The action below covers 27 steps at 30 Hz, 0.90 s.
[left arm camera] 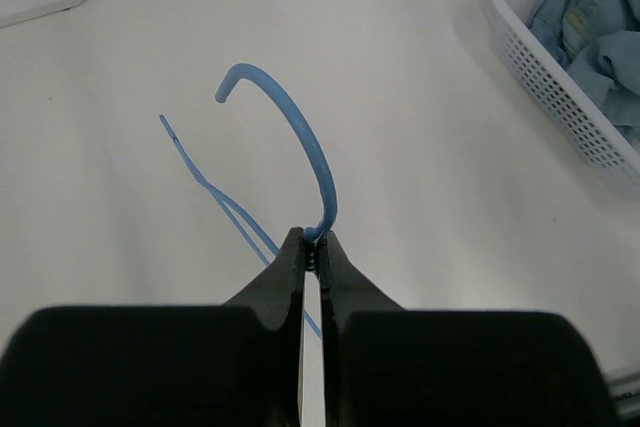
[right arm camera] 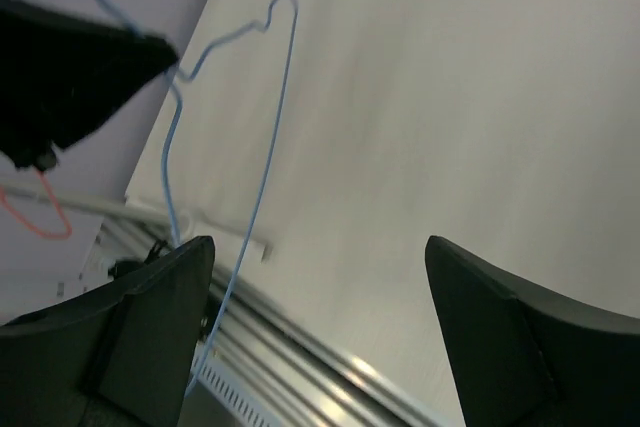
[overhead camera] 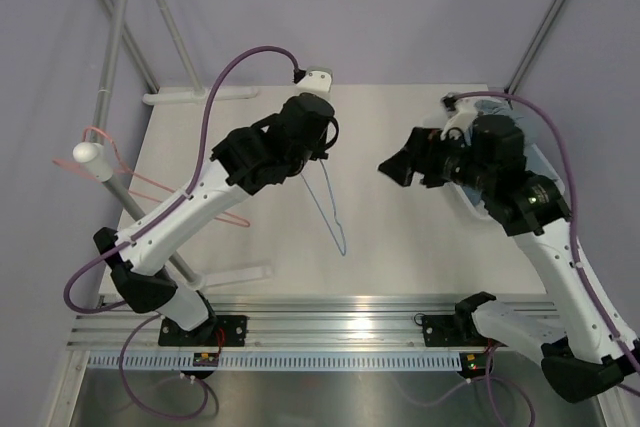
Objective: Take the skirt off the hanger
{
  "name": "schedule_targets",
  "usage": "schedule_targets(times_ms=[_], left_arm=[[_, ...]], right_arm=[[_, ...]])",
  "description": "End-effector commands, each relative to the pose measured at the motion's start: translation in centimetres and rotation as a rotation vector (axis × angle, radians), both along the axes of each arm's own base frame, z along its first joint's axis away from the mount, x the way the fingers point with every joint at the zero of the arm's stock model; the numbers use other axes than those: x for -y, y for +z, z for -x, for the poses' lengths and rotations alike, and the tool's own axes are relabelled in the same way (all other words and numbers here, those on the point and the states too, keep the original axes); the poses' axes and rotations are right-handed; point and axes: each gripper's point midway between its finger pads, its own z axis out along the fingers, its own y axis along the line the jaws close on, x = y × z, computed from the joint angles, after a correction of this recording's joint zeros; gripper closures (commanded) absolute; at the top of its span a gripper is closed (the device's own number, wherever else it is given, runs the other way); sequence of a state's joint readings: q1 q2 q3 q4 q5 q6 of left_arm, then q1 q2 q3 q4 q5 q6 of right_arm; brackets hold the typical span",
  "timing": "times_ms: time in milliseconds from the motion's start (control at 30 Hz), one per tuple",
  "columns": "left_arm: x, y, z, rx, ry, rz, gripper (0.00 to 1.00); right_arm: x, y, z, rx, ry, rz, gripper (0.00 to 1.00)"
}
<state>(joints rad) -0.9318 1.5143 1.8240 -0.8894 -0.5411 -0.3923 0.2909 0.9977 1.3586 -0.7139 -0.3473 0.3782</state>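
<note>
Two pincers are showing, and they are standing in opposite states. The left pincer [left arm camera: 312,238] is pressing its jaws fully together on the blue wire hanger [left arm camera: 322,179], pinching it at the foot of the hook, where the curve is running down into the neck. Above the fingertips the hook is arching up and over to the left, its blunt tip free. The two thin wire arms of the hanger are trailing away to the left past the fingers, over the pale surface [left arm camera: 400,97]. Whether the hanger's lower end is touching the surface I cannot tell.

The right pincer [right arm camera: 318,244] is standing spread wide, its two dark fingers [right arm camera: 165,327] far apart with nothing between them and nothing touching them. It is hovering over the surface well apart from the hanger, which is hanging bare in its view.

The skirt [left arm camera: 600,7], a crumpled blue cloth, is lying inside the white mesh basket [left arm camera: 560,97] at the right side of the surface, fully off the hanger and well apart from it. Neither pincer is touching it. Some red hangers [overhead camera: 130,185] are hanging on the rack beyond the surface's left edge.
</note>
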Motion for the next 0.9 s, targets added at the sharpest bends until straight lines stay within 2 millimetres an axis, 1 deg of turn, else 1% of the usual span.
schedule_targets(times_ms=[0, 33, 67, 100, 133, 167, 200, 233, 300, 333, 400, 433, 500, 567, 600, 667, 700, 767, 800, 833, 867], left_arm=[[-1.6, 2.4, -1.5, 0.091, 0.125, -0.043, 1.0], [-1.7, 2.5, -1.7, 0.099, 0.138, -0.052, 1.0], [-1.8, 2.6, -1.9, 0.108, 0.144, -0.068, 1.0], [-2.1, 2.9, -2.2, 0.119, 0.166, -0.08, 1.0], [-2.0, 2.6, -2.5, 0.118, 0.172, -0.1, 1.0], [-2.0, 2.5, -2.6, 0.119, 0.176, -0.113, 1.0], [-2.1, 2.4, -2.7, 0.12, 0.183, -0.127, 1.0], [-2.0, 2.4, -2.8, 0.121, 0.184, -0.132, 1.0], [-2.0, 2.4, -2.9, 0.118, 0.184, -0.144, 1.0], [-2.0, 2.6, -2.9, 0.12, 0.184, -0.143, 1.0], [-2.0, 2.4, -2.9, 0.116, 0.181, -0.15, 1.0], [-1.9, 2.4, -2.9, 0.113, 0.175, -0.156, 1.0], [-1.9, 2.5, -2.8, 0.111, 0.169, -0.154, 1.0], [-1.9, 2.8, -2.5, 0.108, 0.158, -0.145, 1.0], [-1.8, 2.8, -2.5, 0.106, 0.155, -0.14, 1.0], [-1.9, 2.8, -2.3, 0.102, 0.15, -0.135, 1.0], [-1.9, 2.9, -2.2, 0.102, 0.146, -0.131, 1.0], [-1.9, 2.9, -2.1, 0.097, 0.138, -0.126, 1.0], [-1.9, 2.9, -2.0, 0.095, 0.134, -0.121, 1.0], [-1.9, 2.9, -1.9, 0.095, 0.13, -0.121, 1.0], [-1.7, 2.9, -1.8, 0.089, 0.115, -0.117, 1.0]], right_arm=[[-4.8, -3.1, 3.2, -0.094, 0.14, 0.043, 0.09], [-4.7, -4.1, 3.4, -0.106, 0.101, 0.091, 0.11], [-5.4, -4.4, 4.1, -0.104, 0.115, 0.115, 0.11], [-7.1, -4.5, 5.9, -0.097, 0.171, 0.132, 0.12], [-6.8, -4.6, 5.8, -0.078, 0.122, 0.161, 0.12], [-7.2, -4.7, 6.3, -0.071, 0.13, 0.16, 0.14], [-8.3, -4.5, 7.4, -0.069, 0.166, 0.144, 0.16], [-8.9, -4.4, 7.7, -0.063, 0.184, 0.131, 0.18], [-10.2, -5.3, 8.5, -0.078, 0.222, 0.136, 0.24], [-10.6, -5.6, 8.6, -0.078, 0.228, 0.145, 0.25], [-11.4, -7.2, 8.7, -0.098, 0.239, 0.178, 0.25], [-12.0, -7.6, 9.1, -0.099, 0.25, 0.191, 0.25], [-12.6, -9.1, 8.8, -0.118, 0.246, 0.232, 0.25], [-13.3, -10.0, 9.0, -0.123, 0.263, 0.254, 0.25], [-13.7, -10.5, 8.8, -0.125, 0.263, 0.263, 0.26], [-14.2, -11.0, 8.7, -0.126, 0.263, 0.277, 0.32], [-14.3, -11.6, 8.5, -0.134, 0.261, 0.297, 0.34], [-14.6, -11.8, 8.4, -0.13, 0.256, 0.306, 0.45], [-14.6, -12.0, 8.0, -0.132, 0.233, 0.312, 0.57], [-14.6, -12.2, 7.9, -0.136, 0.218, 0.318, 0.76], [-14.6, -12.1, 7.8, -0.142, 0.199, 0.314, 1.0]])
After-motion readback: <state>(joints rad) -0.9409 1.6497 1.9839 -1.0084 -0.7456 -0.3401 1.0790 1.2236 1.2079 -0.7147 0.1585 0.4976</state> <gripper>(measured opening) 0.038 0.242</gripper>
